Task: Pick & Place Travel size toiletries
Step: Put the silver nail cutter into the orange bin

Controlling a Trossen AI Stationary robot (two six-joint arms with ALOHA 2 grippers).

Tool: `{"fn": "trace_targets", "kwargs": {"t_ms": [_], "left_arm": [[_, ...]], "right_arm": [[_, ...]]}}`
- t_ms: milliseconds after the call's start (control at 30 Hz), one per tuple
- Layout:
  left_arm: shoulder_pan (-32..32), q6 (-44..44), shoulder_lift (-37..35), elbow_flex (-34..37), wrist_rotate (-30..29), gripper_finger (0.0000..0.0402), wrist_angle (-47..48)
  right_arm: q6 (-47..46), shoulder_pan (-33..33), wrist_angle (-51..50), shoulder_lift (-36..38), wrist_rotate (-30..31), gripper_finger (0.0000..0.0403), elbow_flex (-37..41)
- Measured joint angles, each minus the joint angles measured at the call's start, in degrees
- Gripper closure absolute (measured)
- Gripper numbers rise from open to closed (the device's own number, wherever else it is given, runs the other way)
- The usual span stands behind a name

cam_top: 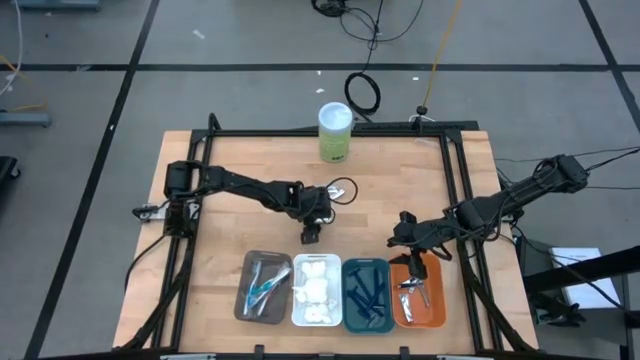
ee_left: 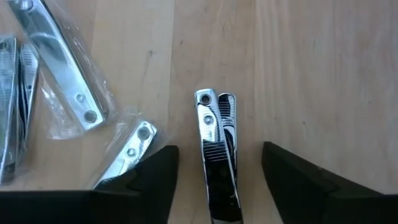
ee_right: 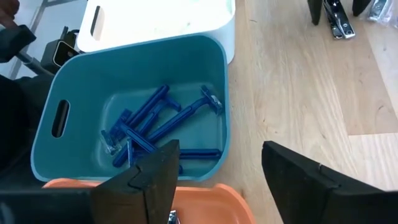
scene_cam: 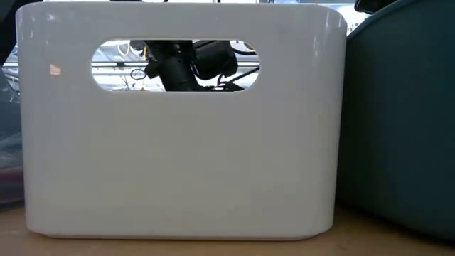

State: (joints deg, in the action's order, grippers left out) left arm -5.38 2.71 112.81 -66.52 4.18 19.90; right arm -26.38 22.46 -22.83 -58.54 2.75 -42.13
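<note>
Most items look sorted: blue razors [ee_right: 158, 121] lie in the teal tray [ee_right: 74, 81]. The left gripper [ee_left: 217, 171], fingers spread, straddles 1 loose nail clipper [ee_left: 216, 149] on the table. The right gripper [ee_right: 217, 168] hangs open, empty, above the orange tray [cam_top: 435, 315].

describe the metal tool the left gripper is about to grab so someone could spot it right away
On the wooden table, look just above the row of trays, under the left gripper. The bare silver nail clipper lies between its open fingers; the neighbouring clippers sit in clear plastic wrap.

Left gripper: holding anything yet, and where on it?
Nothing held. The left gripper is open, fingers either side of a nail clipper lying on the table, not touching it.
</note>
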Motion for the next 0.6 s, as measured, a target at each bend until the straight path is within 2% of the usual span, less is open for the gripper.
{"fn": "trace_targets", "kwargs": {"t_ms": [133,367,500,600], "left_arm": [[-0.34,1.02,0.04,0.04,0.79,0.0230,0.42],[-0.50,2.00,-0.29,0.13,1.13,0.0370,0.72],[-0.66,2.09,-2.77,0.44,0.19,0.0376,2.97],[-0.32,2.24,-7.41,0.82,-1.27,0.0374,5.79]], "right_arm": [[0.12,0.00,-0.18,0.00,0.01,0.0191,0.00],[0.12,0.00,-1.02,0.00,0.14,0.0193,0.00],[0.12,0.00,-1.24,0.00,0.37,0.0193,0.00],[0.12,0.00,-1.22,0.00,0.62,0.0193,0.00]]}}
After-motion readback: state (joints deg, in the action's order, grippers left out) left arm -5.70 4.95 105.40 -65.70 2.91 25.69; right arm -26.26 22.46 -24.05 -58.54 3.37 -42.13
